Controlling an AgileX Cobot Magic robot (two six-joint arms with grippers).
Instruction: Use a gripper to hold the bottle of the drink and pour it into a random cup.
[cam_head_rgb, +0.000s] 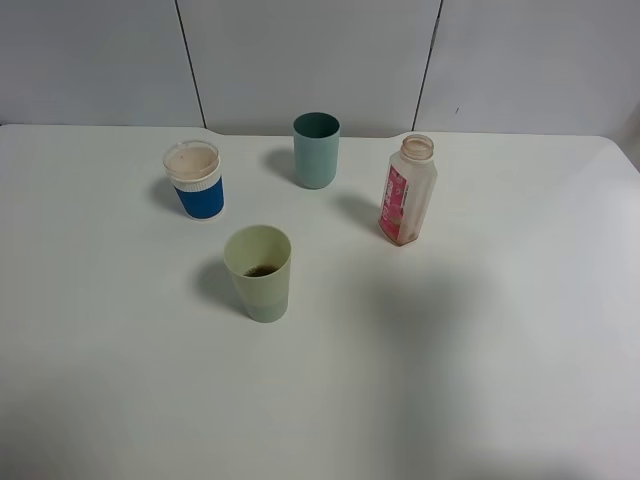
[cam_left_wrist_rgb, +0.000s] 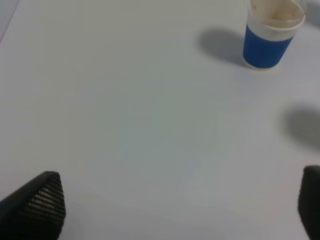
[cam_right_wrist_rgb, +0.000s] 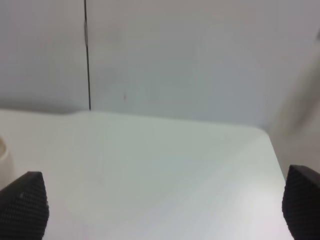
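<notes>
Well, both grippers, left (cam_left_wrist_rgb: 180, 200) and right (cam_right_wrist_rgb: 160, 207), hang wide apart and empty; bottle (cam_head_rgb: 407, 191) upright at two o'clock of the pale cup (cam_head_rgb: 258, 272), liquid already inside. Best retreat clear.

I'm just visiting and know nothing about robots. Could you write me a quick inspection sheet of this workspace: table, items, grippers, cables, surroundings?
Surface: white table, bare apart from four items.
Job's things: bottle upright, uncapped, nearly empty; pale yellow-green cup upright, a little dark liquid inside.
Clutter: teal cup; blue cup with white rim.
Grippers: left gripper open, holding nothing; right gripper open, holding nothing.
Cables: nothing seen.
Surroundings: grey panelled wall.
</notes>
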